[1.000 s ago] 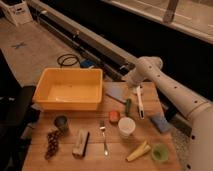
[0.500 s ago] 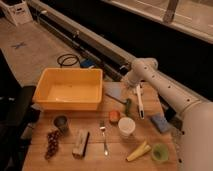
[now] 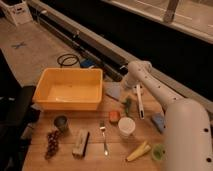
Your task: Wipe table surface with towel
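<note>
A grey-blue towel (image 3: 113,92) lies flat on the wooden table (image 3: 92,159) at its far edge, just right of the yellow bin. My arm reaches in from the lower right, bends at the white elbow (image 3: 138,68) and points down. My gripper (image 3: 125,100) hangs low over the table at the towel's right edge, next to a dark green object. I cannot tell whether it touches the towel.
A yellow bin (image 3: 69,90) fills the far left. A white long-handled utensil (image 3: 139,101), blue sponge (image 3: 158,121), orange item (image 3: 114,116), white cup (image 3: 126,127), fork (image 3: 104,138), banana (image 3: 137,150), green cup (image 3: 158,151), grapes (image 3: 52,142), dark cup (image 3: 61,122) and a block (image 3: 80,143) lie about.
My elbow and wrist have swung a little to the left, bringing the gripper closer to the towel. The objects on the table have not moved.
</note>
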